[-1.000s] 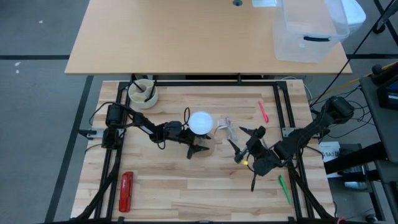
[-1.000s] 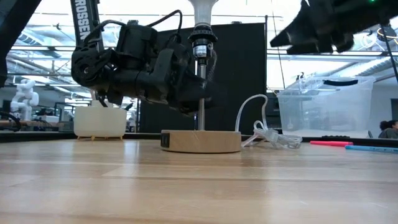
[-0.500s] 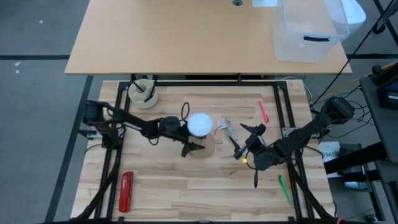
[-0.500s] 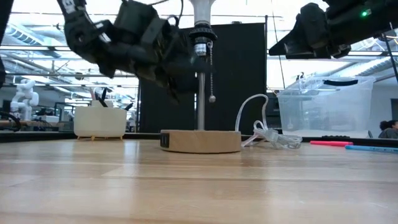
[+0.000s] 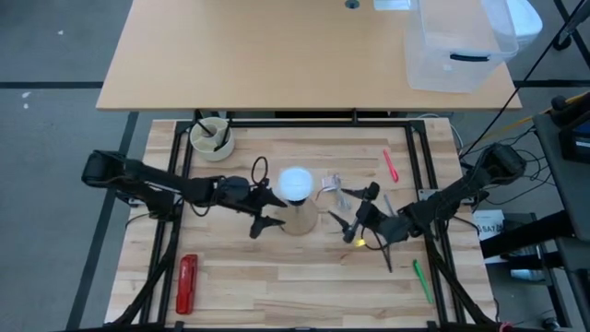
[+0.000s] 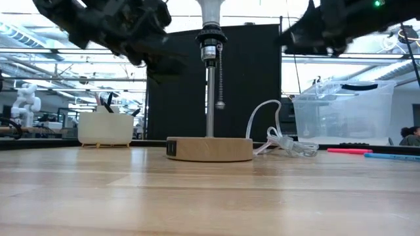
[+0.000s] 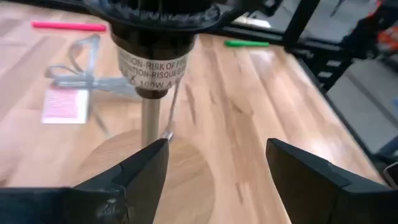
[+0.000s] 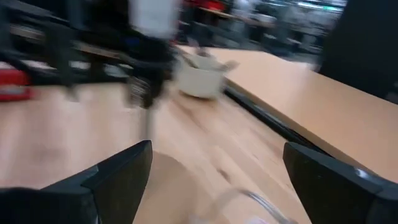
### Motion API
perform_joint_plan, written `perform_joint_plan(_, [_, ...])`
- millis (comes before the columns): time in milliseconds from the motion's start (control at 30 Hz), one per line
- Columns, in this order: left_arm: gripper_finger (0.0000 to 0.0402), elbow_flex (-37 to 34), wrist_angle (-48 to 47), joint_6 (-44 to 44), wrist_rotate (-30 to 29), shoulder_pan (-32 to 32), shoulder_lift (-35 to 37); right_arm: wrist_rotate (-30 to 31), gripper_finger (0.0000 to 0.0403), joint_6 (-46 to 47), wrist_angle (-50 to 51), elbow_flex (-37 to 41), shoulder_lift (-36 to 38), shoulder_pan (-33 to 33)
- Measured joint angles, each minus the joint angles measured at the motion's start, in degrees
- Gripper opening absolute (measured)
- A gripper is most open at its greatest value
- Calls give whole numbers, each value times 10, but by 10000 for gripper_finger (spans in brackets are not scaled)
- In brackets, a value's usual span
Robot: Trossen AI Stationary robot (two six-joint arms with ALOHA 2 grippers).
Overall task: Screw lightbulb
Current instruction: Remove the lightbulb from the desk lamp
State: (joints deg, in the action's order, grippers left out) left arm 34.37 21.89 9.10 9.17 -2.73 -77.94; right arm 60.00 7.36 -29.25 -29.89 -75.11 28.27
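The lightbulb is white and sits upright in the black socket on top of the lamp's thin metal stem. The stem stands on a round wooden base. The socket also shows in the left wrist view. My left gripper is open, just left of the lamp, level with the socket and apart from it. My right gripper is open, just right of the lamp and high up, and touches nothing. In the right wrist view the bulb is blurred.
A pull chain hangs from the socket. A white cord lies coiled to the right of the base. A white bowl of pens stands at the far left. A red tool, a pink pen and a green pen lie around.
My left gripper has drawn back from the lamp's stem toward the table's left edge and has risen to socket height. My right gripper has moved a little left toward the lamp. The pull chain, hidden before, now hangs in view.
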Motion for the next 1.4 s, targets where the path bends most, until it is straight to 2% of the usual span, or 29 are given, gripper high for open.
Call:
perform_joint_plan(100, [274,0,-48,-19,-52,-17,44,-84,353,-59,-72,0,0,-20])
perform_joint_plan(333, [273,0,-65,-100,-190,-49,137,-174,352,-114,-144,0,0,-74])
perform_joint_plan(400, [264,0,-48,-127,-209,-49,152,-206,346,-115,-156,0,0,-90])
perform_joint_plan(500, [239,0,-20,-159,-210,-49,156,-252,318,-115,-177,0,0,-111])
perform_joint_plan(733, [155,0,14,-202,-204,-46,153,-331,203,-133,-208,-7,0,-137])
perform_joint_plan(867, [114,0,31,-206,-198,-42,153,-387,160,-148,-209,-25,-1,-143])
perform_joint_plan(1000, [102,0,41,-188,-165,-29,153,-391,162,-150,-208,-41,-15,-153])
perform_joint_plan(1233, [107,0,52,-152,-156,-3,153,-389,217,-129,-207,-72,-65,-171])
perform_joint_plan(1400, [107,1,64,-146,-154,0,153,-389,202,-149,-206,-97,-89,-171])
